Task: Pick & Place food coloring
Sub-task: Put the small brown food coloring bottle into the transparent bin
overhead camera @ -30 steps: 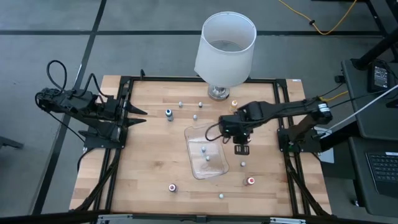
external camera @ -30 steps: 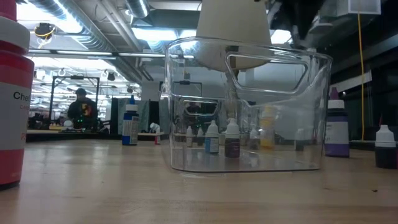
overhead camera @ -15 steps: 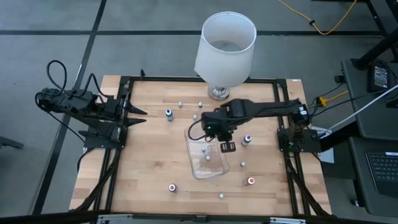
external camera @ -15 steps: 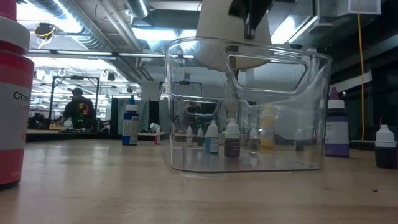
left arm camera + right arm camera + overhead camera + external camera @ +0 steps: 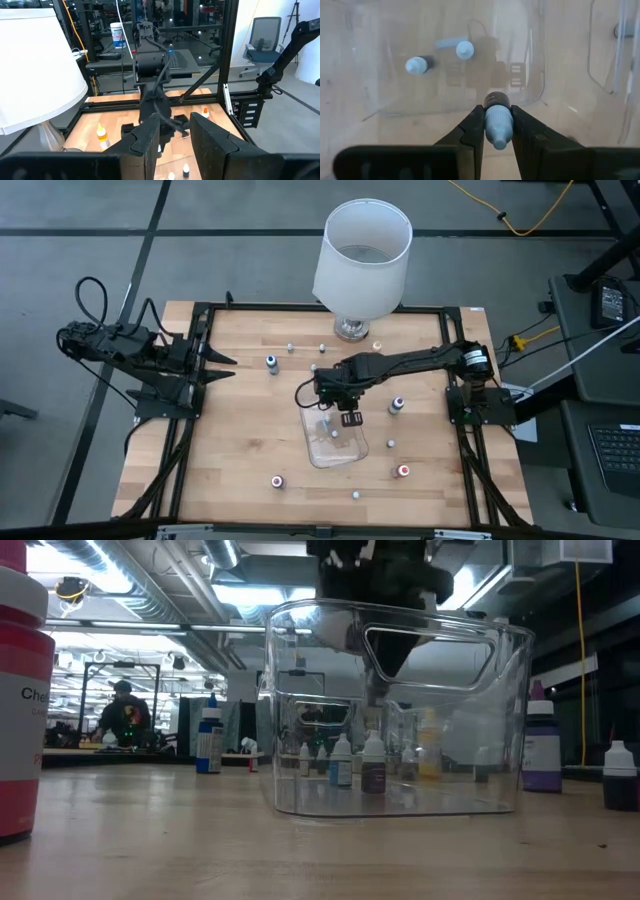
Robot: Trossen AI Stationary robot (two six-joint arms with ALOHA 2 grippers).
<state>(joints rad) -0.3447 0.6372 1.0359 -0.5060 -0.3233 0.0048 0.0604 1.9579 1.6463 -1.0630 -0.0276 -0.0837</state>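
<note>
The right gripper (image 5: 349, 418) hangs over the near-lamp end of a clear rectangular plastic tray (image 5: 345, 456) in the middle of the pale wooden table (image 5: 240, 440), its two dark fingers (image 5: 472, 131) clamped on a tiny dark-bodied bottle with a pale blue cap (image 5: 497, 121). In the right wrist view that bottle sits above the tray floor, where two more small pale-capped bottles (image 5: 465, 49) already lie or stand close together.

A large white lamp with a drum shade and silvery base (image 5: 362, 255) stands at the table's far edge, just behind the reaching right arm. Loose bottles ring the tray: a blue-capped bottle (image 5: 271, 362) toward the left arm, a small orange-yellow bottle (image 5: 377, 346) beside the lamp base, a white-capped dark bottle (image 5: 397, 405) to the tray's right, and two red-capped bottles (image 5: 404, 471) near the front edge, well apart from each other.

The left gripper (image 5: 222, 366) waits at the table's left edge, clear of everything, its fingers (image 5: 150, 137) slightly apart and holding nothing.

In the low view a large red-and-white container (image 5: 22, 700) stands nearest the camera, its label showing only the letters "Che"; a purple bottle (image 5: 541, 748) stands beside the tray. A person (image 5: 121, 715) shows in the room beyond.
</note>
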